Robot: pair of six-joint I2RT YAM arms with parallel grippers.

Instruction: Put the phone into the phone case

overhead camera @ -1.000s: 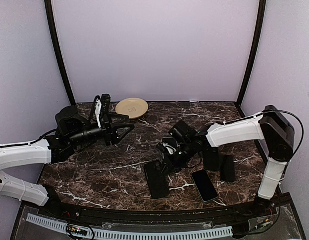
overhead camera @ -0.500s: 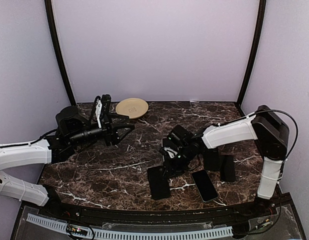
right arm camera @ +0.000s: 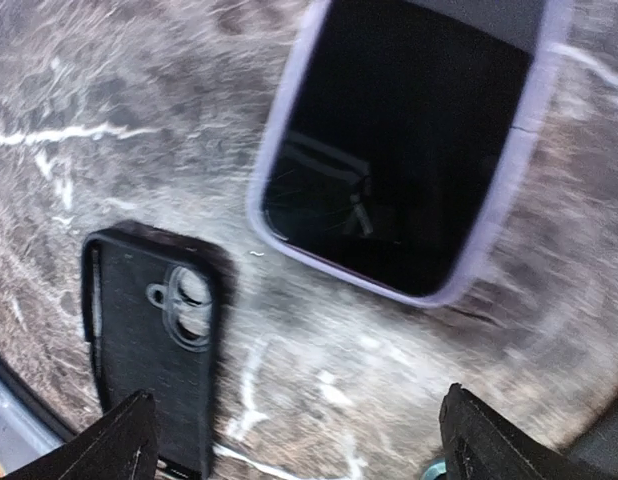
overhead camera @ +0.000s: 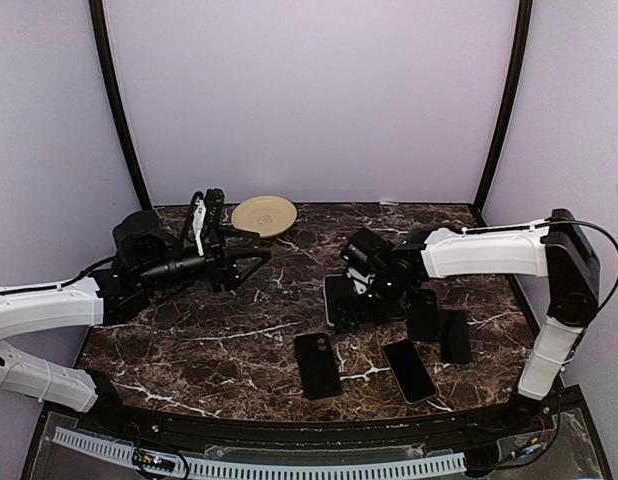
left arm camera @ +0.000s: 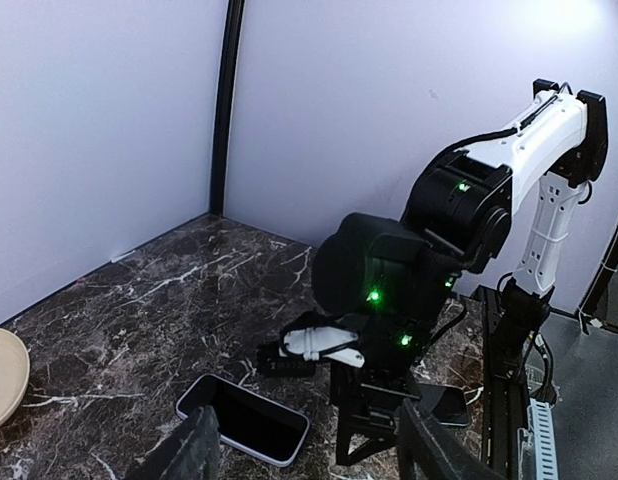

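Phones [overhead camera: 409,371] [right arm camera: 409,150] screen-up two, plate [overhead camera: 264,215] one, grippers [left arm camera: 309,455] [right arm camera: 309,440] two

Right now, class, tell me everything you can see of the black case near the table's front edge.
The case is a black, matte rectangle with rounded corners, rubbery-looking. Near its far end sits an oblong camera cut-out with two round holes. It lies flat on the marble table, long side running roughly front to back, left of a phone and apart from it. Only the table touches it; the right claw hangs open, clear of it.
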